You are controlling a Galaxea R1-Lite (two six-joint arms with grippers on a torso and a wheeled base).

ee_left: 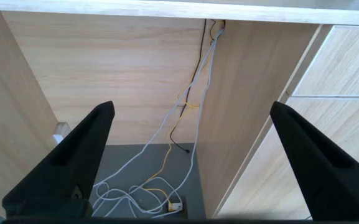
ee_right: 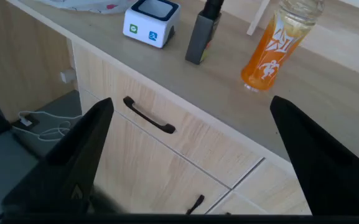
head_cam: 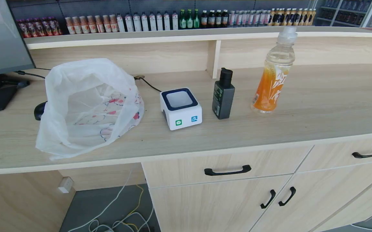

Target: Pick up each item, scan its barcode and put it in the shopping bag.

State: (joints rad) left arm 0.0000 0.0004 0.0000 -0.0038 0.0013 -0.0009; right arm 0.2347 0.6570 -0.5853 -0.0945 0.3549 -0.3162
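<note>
I see my left gripper (ee_left: pixel 191 111) spread wide and empty, low under the counter (head_cam: pixel 318 106). My right gripper (ee_right: pixel 191 104) is likewise, facing the drawers (ee_right: pixel 185 152). The dark bottle (head_cam: pixel 223 96) and orange drink (head_cam: pixel 271 82) stand right of the scanner (head_cam: pixel 181 108), the shopping bag (head_cam: pixel 86 106) left.

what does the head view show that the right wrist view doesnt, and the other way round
Head view's own: the monitor, the mouse beside the shopping bag, and the row of bottles along the back. Right wrist view's own: the right gripper, jaws open, facing the drawer fronts. Both: the scanner, dark bottle, orange drink bottle, drawer handle, and the bag, though the wrist catches just its edge.
</note>
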